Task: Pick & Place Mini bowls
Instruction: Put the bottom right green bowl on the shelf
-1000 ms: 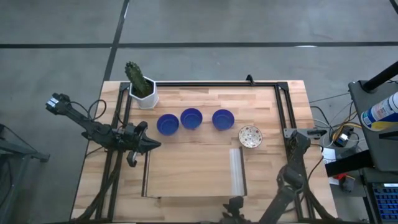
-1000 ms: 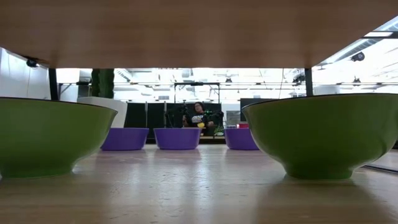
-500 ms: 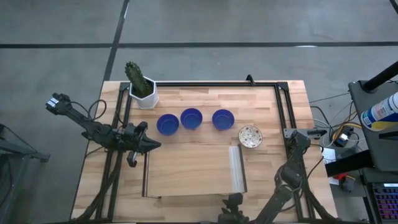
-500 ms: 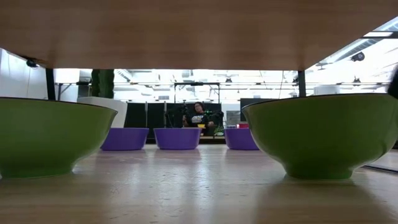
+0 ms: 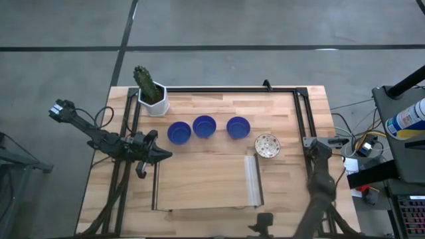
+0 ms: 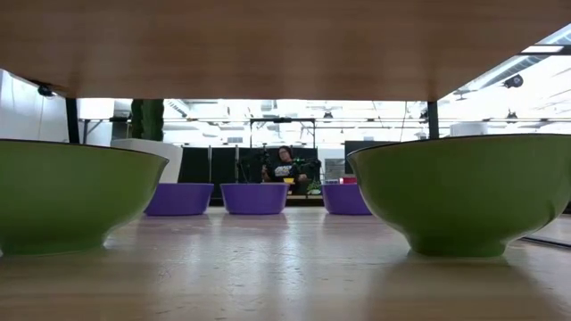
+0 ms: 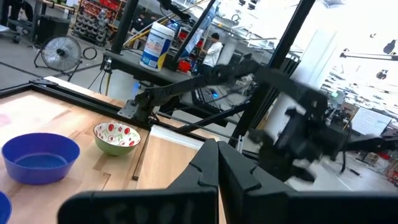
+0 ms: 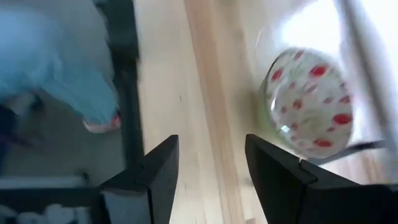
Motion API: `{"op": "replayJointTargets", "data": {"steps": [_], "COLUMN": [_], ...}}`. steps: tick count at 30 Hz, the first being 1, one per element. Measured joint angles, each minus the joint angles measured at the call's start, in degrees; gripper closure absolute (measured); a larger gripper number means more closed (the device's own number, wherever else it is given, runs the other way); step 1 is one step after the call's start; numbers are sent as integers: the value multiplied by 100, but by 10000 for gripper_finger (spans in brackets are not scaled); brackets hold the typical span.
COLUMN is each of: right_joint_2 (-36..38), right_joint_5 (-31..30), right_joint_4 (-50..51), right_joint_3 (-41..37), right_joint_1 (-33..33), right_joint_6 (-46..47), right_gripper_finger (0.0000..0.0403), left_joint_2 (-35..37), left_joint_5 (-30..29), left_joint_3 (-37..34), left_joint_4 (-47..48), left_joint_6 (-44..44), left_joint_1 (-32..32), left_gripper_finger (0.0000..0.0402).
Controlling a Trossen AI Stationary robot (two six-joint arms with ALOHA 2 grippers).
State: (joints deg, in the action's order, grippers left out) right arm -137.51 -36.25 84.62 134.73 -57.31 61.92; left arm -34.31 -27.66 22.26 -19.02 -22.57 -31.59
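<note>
Wooden worktop point(image 5: 199, 179), bowls lined up near far edge for picking.
Three blue bowls point(image 5: 204, 125), speckled bowl point(image 5: 267, 145) toward right edge. Right gripper point(image 8: 208, 171) spread, empty, over near edge; left gripper point(image 5: 157, 155) pinched closed, parked left edge.

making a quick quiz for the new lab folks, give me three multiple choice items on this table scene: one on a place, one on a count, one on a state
1. Where does the cactus pot stand?
A. at the table's far left corner
B. beside the patterned bowl
C. at the near right corner

2. How many solid blue bowls are on the table?
A. one
B. three
C. five

3. How is the right end effector?
A. shut on a blue bowl
B. shut on the cactus
C. open, holding nothing

Answers:
1 A: the cactus pot sits at the far left, past the row of bowls.
2 B: three blue bowls stand in a row, with one patterned bowl beside them.
3 C: the right end effector shows its fingers apart with bare wood between.
</note>
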Motion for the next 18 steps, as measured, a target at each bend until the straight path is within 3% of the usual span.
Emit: {"op": "replayJointTargets", "data": {"steps": [6, 14, 18], "right_joint_2": [921, 1771, 1742], "right_joint_5": [-922, -1157, -1178], "right_joint_4": [553, 421, -402], "right_joint_3": [1, -360, -622], "right_joint_1": [-161, -24, -77], "right_joint_6": [53, -238, -713], "right_gripper_finger": [221, 221, 221], "left_joint_2": [-3, -21, -30], "left_joint_5": [0, 39, 82], "left_joint_3": [-2, -2, -7], "left_joint_4": [9, 125, 279], "left_joint_6": [-26, -236, -236], "left_joint_1": [0, -4, -4], "left_gripper_finger": [402, 402, 402]}}
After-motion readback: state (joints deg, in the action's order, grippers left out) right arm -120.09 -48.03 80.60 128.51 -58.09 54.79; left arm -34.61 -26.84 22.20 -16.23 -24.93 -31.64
